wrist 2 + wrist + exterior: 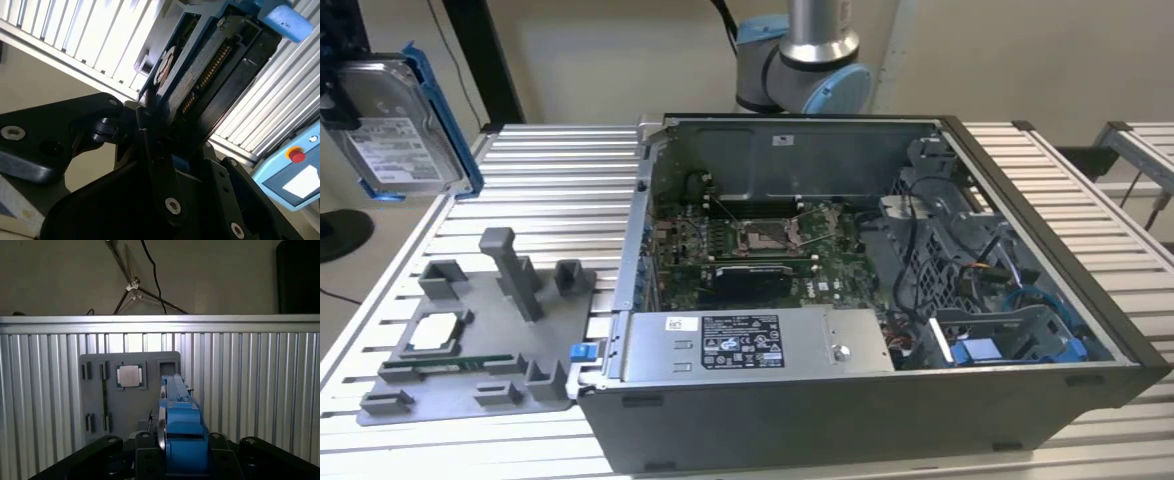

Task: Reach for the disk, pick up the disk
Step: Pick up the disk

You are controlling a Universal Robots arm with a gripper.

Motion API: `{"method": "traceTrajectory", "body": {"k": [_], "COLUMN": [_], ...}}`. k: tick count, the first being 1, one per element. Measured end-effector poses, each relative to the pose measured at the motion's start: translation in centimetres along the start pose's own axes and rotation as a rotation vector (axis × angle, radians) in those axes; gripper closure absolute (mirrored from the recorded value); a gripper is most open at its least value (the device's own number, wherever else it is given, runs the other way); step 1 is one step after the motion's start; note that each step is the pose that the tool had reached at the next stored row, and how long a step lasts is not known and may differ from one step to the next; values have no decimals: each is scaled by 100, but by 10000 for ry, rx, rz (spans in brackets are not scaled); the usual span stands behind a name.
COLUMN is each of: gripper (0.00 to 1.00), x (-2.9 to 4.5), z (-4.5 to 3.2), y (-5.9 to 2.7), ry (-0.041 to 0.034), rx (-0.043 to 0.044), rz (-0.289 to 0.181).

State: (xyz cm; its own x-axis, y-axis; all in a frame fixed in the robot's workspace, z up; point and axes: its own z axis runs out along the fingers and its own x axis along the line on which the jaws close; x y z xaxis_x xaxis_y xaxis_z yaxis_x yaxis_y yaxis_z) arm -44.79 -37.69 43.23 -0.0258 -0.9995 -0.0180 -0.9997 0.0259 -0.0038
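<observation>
1 disk [403, 135] aloft, alu table [547, 170], beige wall [614, 60]

Exterior view oblique; wrist views close above table [250, 390]

The disk [403, 125] is partly hidden by the pincer [338, 100] at the exterior view's left edge.

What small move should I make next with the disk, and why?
Probably just a short pause to check the hold, with no further lift. The gripper is shut on the disk, which hangs upright, well clear of the grey fixture tray, so the pickup looks done.
</observation>
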Motion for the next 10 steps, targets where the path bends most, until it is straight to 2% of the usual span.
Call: {"method": "traceTrajectory", "body": {"k": [6,10], "gripper": [100,100], "x": [-4,-6], "z": [-203,-366], "y": [-1,-1], "ry": [-1,0], "rx": [2,1], "rz": [-1,0]}}
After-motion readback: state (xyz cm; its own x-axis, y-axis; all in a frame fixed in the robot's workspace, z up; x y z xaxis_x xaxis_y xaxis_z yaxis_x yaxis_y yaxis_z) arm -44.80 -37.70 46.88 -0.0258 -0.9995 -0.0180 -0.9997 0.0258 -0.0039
